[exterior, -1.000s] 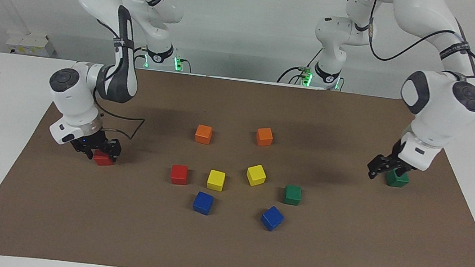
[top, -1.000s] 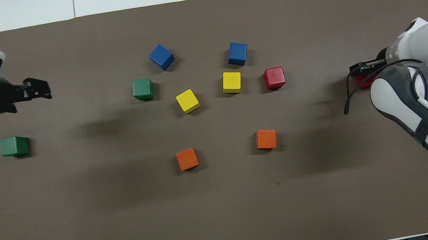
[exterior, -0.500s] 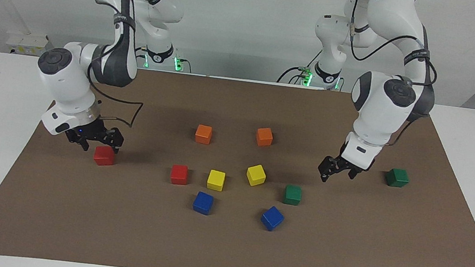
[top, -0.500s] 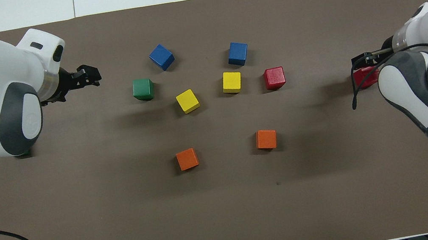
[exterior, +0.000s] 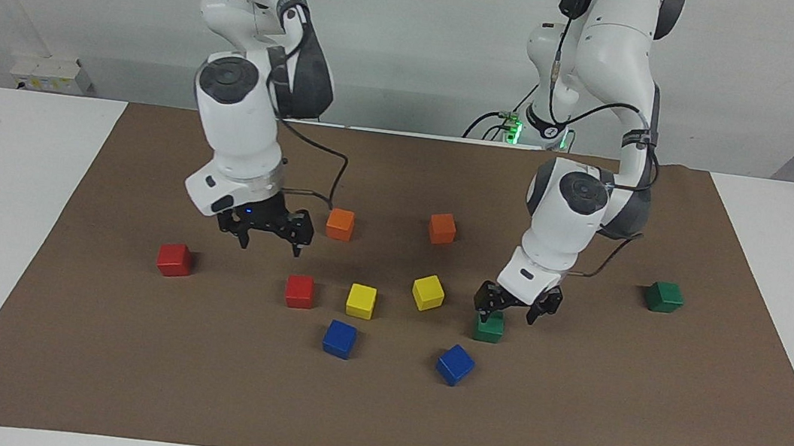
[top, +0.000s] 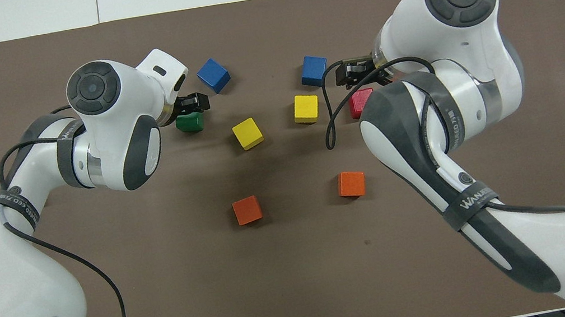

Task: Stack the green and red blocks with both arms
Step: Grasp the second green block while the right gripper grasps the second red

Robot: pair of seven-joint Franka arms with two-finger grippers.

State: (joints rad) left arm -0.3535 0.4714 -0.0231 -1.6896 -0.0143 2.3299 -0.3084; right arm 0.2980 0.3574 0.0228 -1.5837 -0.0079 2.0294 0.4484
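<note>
A: The left gripper [exterior: 516, 312] hangs right over the middle green block [exterior: 488, 328], fingers spread wide, nothing pinched. It sits just above the block's top.

B: And the right gripper [exterior: 264, 231]?

A: Spread too, and empty. It hovers above the mat [exterior: 567, 441], almost over the middle red block [exterior: 299, 291].

B: Where do the task's four blocks lie?

A: All flat on the mat, none stacked. One green block under the left gripper, the other green block [exterior: 664, 296] alone toward the mat's edge at the left arm's end. One red block in the middle cluster, the other red block [exterior: 173, 259] alone toward the edge at the right arm's end.

B: What could go wrong?

A: Crowding, likely. The yellow block [exterior: 428, 292] and the blue block [exterior: 454, 364] sit near the green one; wide fingers coming down off-centre could nudge either, or tip the green block instead of straddling it.

B: The red side?

A: Another yellow block [exterior: 361, 300] sits just beside the middle red block, so a finger may land on it. Later, a crooked grip could drop a block skewed on its mate and topple the pair.
</note>
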